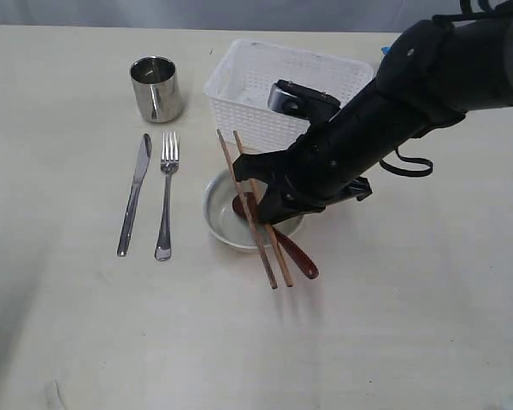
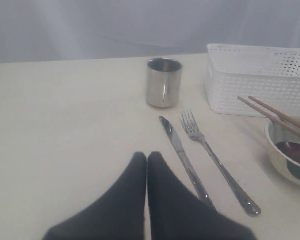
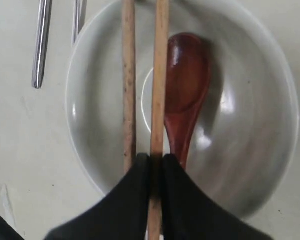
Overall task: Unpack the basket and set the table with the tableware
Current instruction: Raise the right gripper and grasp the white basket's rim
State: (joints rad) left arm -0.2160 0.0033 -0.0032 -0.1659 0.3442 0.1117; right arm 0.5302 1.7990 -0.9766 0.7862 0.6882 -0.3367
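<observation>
My right gripper (image 3: 156,159) is shut on the wooden chopsticks (image 3: 160,75). One stick is pinched between its pads and the other (image 3: 129,75) runs beside one finger. They hang over the cream bowl (image 1: 218,224), which holds the reddish-brown wooden spoon (image 1: 296,254) with its handle over the rim. The right gripper (image 1: 258,195) sits just above the bowl, in front of the white basket (image 1: 282,85). The steel knife (image 1: 135,192), fork (image 1: 166,196) and cup (image 1: 156,88) lie to the left on the table (image 1: 393,325). My left gripper (image 2: 147,158) is shut and empty, high over the table. The brown plate is out of view.
The right arm (image 1: 427,77) crosses over the basket's right side. The basket's inside shows nothing where it is visible. The left arm does not show in the exterior view. Bare tabletop lies in front of the bowl and to its right.
</observation>
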